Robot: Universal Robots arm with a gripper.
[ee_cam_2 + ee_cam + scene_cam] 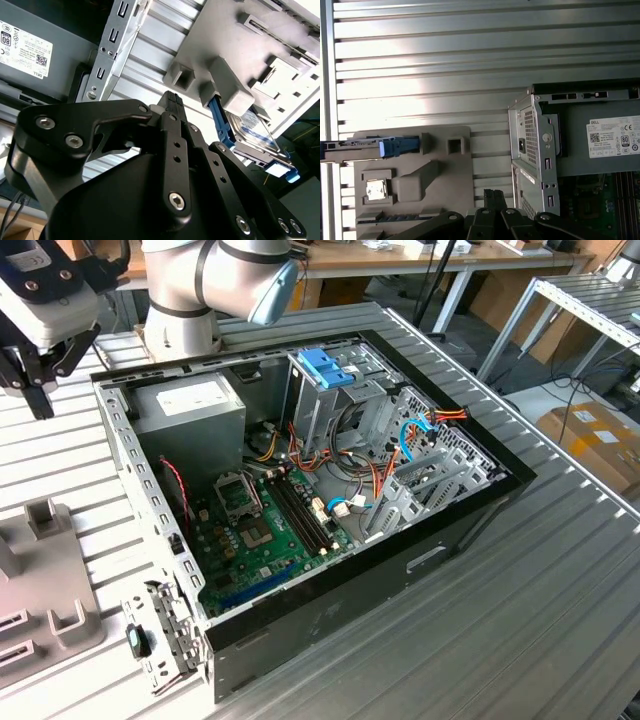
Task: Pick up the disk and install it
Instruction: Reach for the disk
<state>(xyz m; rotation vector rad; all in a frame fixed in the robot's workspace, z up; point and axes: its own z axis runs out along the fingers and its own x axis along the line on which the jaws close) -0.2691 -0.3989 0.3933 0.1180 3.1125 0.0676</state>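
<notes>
Gripper (172, 100) linkage sits closest to the lens in the second wrist view. I read the fingers as pressed together, with nothing pinched between them. Beyond the tips I see the slatted table (150, 60) and the grey fixture (225, 40). The disk (251, 131) stands on edge in a fixture slot, clipped in its light-blue carrier (218, 119). Disk and gripper are apart. The power supply (30, 60) with its white sticker lies to the other side of the tips.

In the first wrist view, the closed tips hang over the table strip between the fixture and a corner of the computer case (530, 145). The disk appears edge-on, seated in the fixture.

In the exterior view, the gripper hangs above the table at the exterior view's upper left, outside the open case. Inside the case I see the motherboard (260, 530) and a blue bracket (325, 365) atop the metal cage (310, 410).
</notes>
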